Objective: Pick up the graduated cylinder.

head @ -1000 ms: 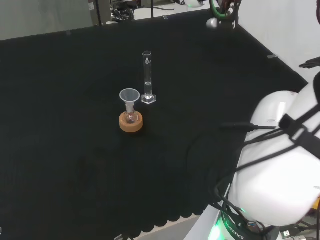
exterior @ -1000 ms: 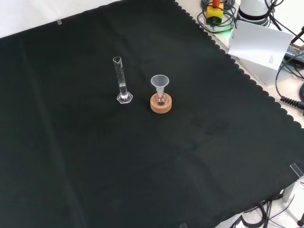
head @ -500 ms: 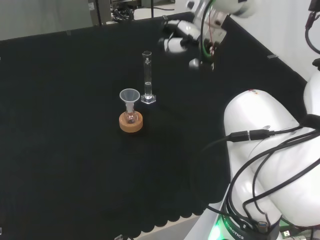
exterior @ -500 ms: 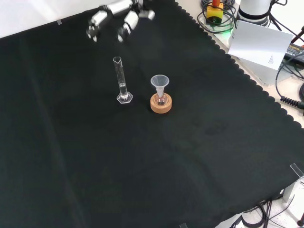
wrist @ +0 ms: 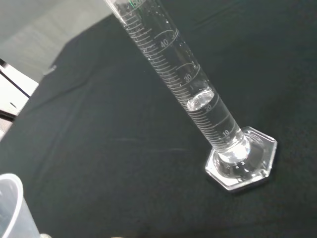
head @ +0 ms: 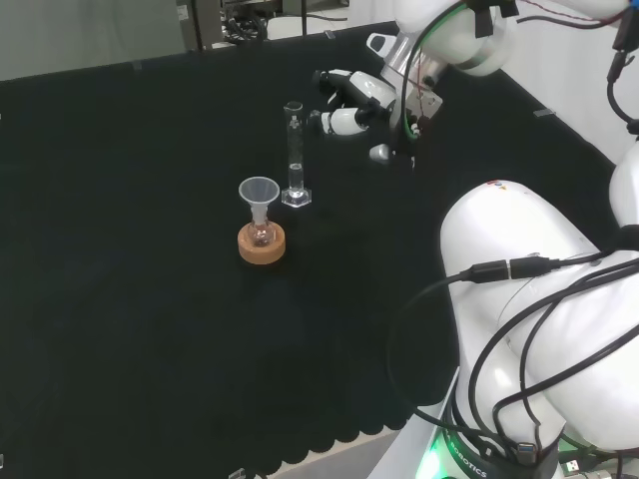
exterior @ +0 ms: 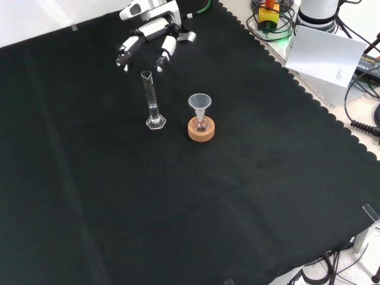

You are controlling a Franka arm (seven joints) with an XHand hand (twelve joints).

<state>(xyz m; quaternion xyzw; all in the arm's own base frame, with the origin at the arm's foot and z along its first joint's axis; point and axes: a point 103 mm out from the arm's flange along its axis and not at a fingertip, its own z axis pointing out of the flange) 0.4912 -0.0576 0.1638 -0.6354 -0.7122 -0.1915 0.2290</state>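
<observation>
The desk (exterior: 249, 196) is covered in black cloth with a scalloped edge. In the head view the robot hand (head: 351, 105) hovers just right of the top of the graduated cylinder (head: 295, 157), apart from it; in the front view the robot hand (exterior: 149, 40) is just beyond the cylinder's mouth, its fingers spread and holding nothing. The graduated cylinder (exterior: 152, 102) stands upright on its hexagonal foot near the middle of the cloth; the wrist view shows the graduated cylinder (wrist: 198, 99) with a little clear liquid low inside. Just beside it, a cork ring (exterior: 201, 129) carries a small flask (head: 262, 235) topped by a clear funnel (exterior: 200, 103).
</observation>
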